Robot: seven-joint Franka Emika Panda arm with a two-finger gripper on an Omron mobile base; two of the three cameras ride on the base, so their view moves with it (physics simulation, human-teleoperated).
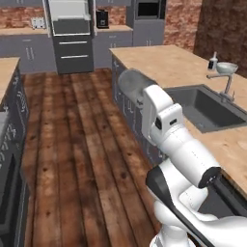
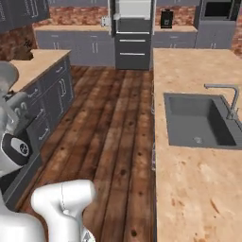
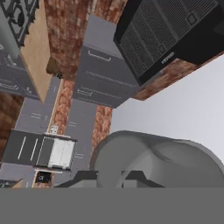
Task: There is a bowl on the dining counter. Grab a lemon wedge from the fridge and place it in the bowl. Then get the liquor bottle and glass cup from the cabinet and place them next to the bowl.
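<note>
Running thru kitchen: wood floor (image 1: 82,144), counter (image 2: 198,189) w/ sink (image 2: 198,120).

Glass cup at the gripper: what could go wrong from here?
1. The glass cup appears to be held in the gripper with the hand tilted, so it may slip out.
2. The bowl sits behind the faucet, beside a small bottle. Setting the cup down there could knock either one.

— What colours around you?
— My arm (image 1: 178,144) is white with dark joints. At my two o'clock, a tan speckled bench (image 1: 169,62) with a dark grey sink (image 1: 207,108).
— Floor?
— Reddish-brown planks (image 1: 77,144); brick wall (image 2: 80,16) at twelve.
</note>
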